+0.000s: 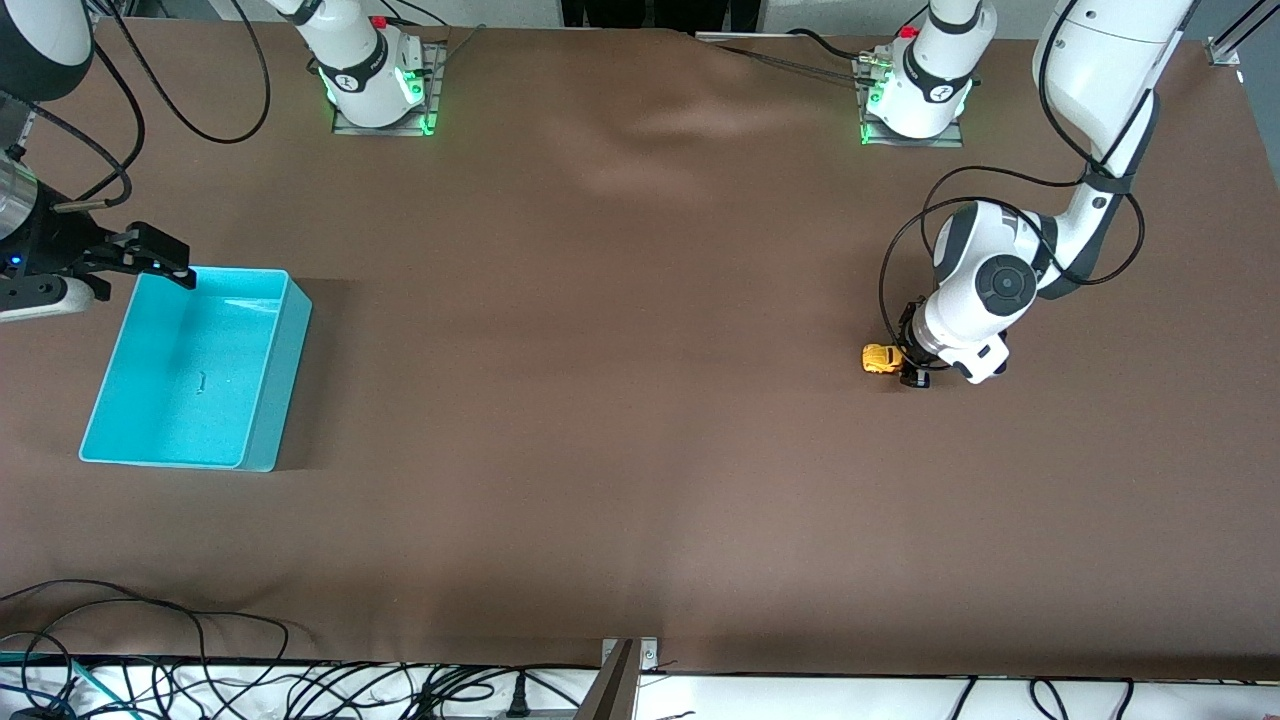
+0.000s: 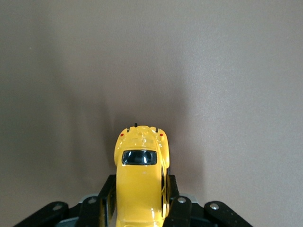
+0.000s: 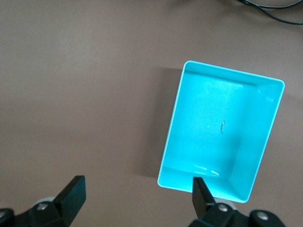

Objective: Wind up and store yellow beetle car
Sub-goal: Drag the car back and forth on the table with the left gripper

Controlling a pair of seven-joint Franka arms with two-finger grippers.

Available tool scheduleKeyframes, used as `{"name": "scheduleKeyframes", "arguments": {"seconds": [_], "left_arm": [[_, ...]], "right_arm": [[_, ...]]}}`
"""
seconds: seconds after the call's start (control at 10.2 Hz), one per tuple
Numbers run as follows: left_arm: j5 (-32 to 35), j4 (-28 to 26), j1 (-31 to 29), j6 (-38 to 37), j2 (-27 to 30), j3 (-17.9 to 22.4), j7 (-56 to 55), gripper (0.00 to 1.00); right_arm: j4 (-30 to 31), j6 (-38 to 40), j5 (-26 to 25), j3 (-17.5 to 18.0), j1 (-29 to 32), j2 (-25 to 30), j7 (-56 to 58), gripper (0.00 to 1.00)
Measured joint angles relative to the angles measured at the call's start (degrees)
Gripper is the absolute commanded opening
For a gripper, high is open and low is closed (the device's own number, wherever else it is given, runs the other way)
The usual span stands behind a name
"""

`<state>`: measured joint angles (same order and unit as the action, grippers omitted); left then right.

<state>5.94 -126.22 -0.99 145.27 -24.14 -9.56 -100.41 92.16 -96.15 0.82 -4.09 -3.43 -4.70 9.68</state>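
Note:
The yellow beetle car (image 1: 881, 358) sits low at the brown table toward the left arm's end. My left gripper (image 1: 906, 362) is shut on the car, its black fingers (image 2: 108, 201) pressed against both sides of the yellow body (image 2: 140, 182). The cyan bin (image 1: 200, 366) stands empty toward the right arm's end. My right gripper (image 1: 160, 256) is open and empty, waiting above the bin's rim farthest from the front camera. In the right wrist view the bin (image 3: 220, 132) lies below one open fingertip (image 3: 200, 193).
The brown cloth (image 1: 620, 350) covers the whole table between car and bin. Both arm bases (image 1: 375, 80) stand along the table's edge farthest from the front camera. Loose cables (image 1: 200, 680) lie along the nearest edge.

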Motion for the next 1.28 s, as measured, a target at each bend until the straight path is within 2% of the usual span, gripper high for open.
{"name": "scheduleKeyframes", "arguments": {"seconds": [0.98, 1.28], "left_arm": [[0.0, 0.1, -12.1, 0.6, -0.1, 0.6, 13.1, 0.0], [2.3, 0.6, -14.7, 1.1, -0.5, 0.7, 14.0, 0.0]], "right_arm": [[1.2, -0.1, 0.0, 0.0, 0.0, 0.2, -0.6, 1.0], [1.2, -0.2, 0.0, 0.0, 0.0, 0.2, -0.6, 1.0]]}}
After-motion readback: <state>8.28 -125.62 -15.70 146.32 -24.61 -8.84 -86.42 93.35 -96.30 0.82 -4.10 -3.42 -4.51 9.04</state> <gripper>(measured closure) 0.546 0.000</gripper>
